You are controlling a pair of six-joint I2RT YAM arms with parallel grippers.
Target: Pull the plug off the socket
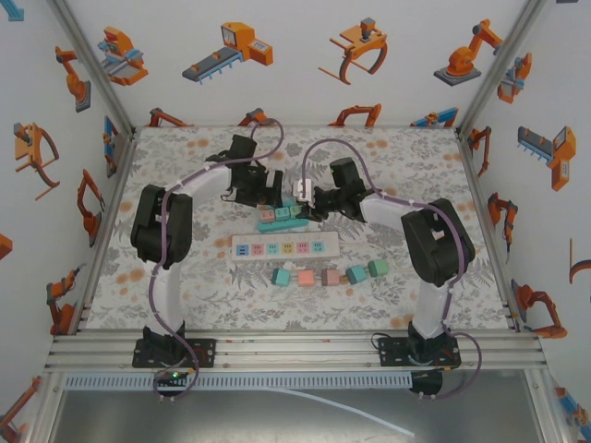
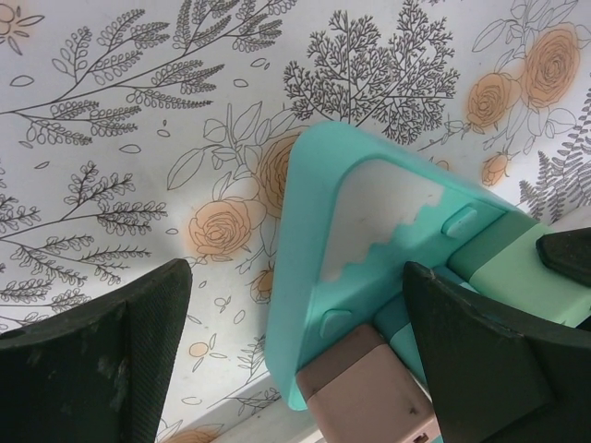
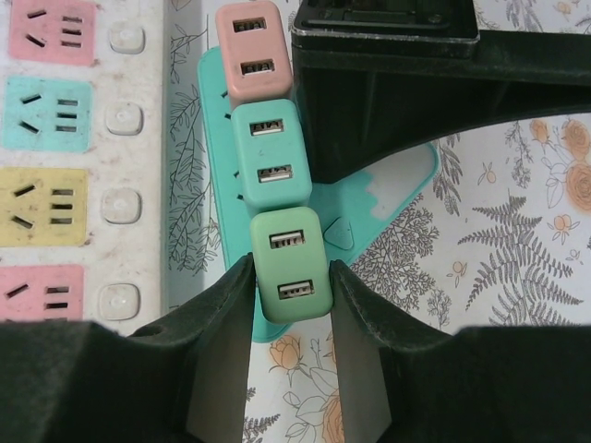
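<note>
One wide overhead view, two close wrist views of a worktop (image 1: 185,286).
The top camera looks down from above and behind the arm bases (image 1: 175,349). The left wrist camera sits low beside the teal power strip (image 2: 309,240); the right one faces down on its green plug (image 3: 291,263). All three share that strip.
</note>
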